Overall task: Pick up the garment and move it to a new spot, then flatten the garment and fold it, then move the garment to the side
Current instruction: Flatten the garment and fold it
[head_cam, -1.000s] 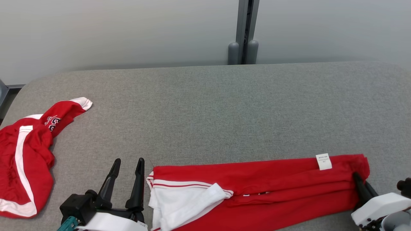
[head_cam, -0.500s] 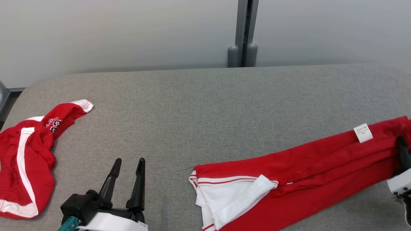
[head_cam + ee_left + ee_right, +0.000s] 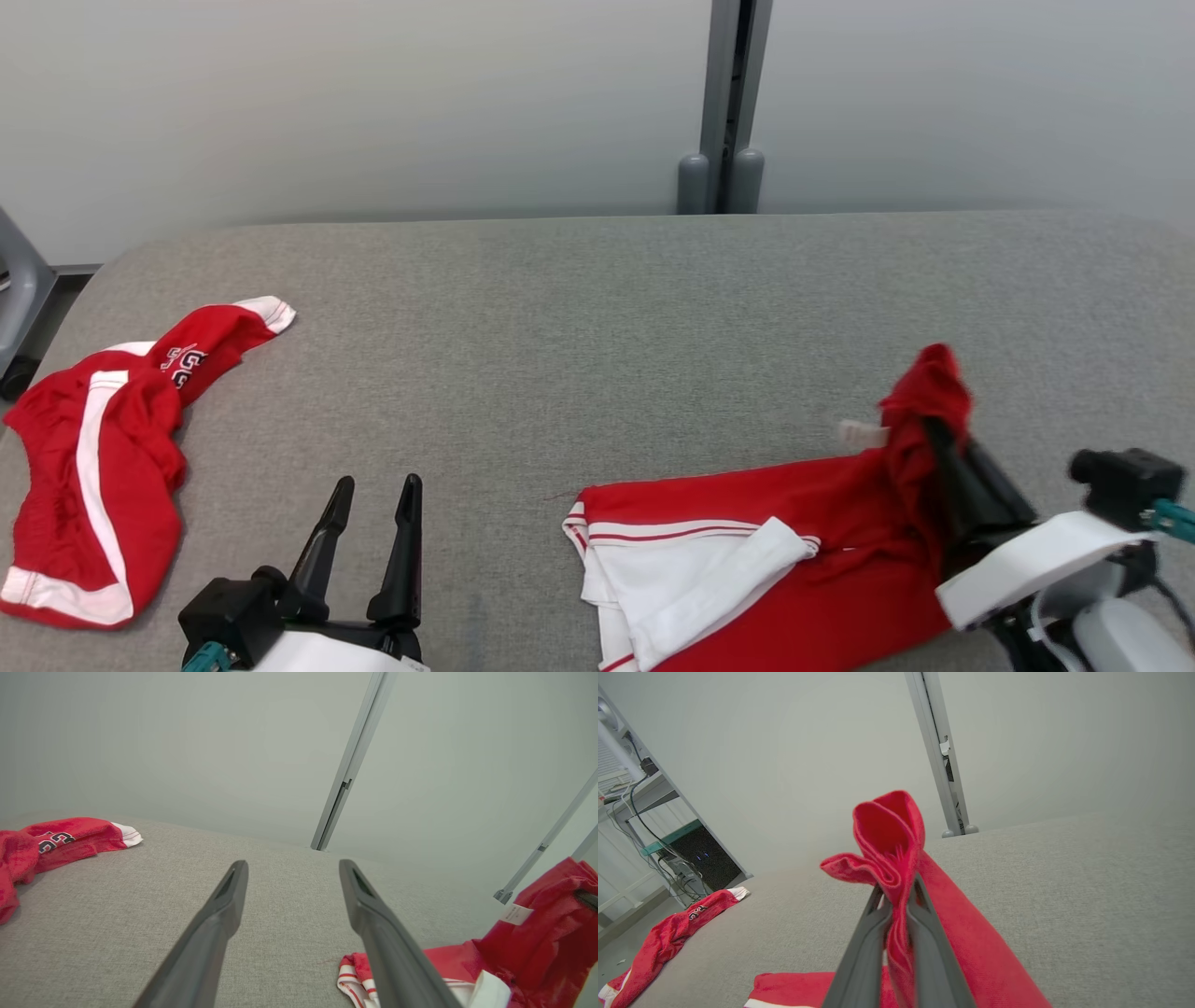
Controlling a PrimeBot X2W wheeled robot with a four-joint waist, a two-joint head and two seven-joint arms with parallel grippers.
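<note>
Garment (image 3: 840, 579) end raised, right fingers (image 3: 976, 499) clenched on it; left fingers (image 3: 403, 541) spread, empty.

From where I sit this reads as a robotics lab or test room, not a home. Bare pale partition walls (image 3: 373, 103), joined by a grey metal post (image 3: 733, 93), close off the back of a wide desk (image 3: 597, 280) covered in grey fabric. Off to one side in the right wrist view, a workbench (image 3: 654, 794) trails loose cables (image 3: 644, 828) down towards a dark computer case (image 3: 704, 858) with small lights on it.
</note>
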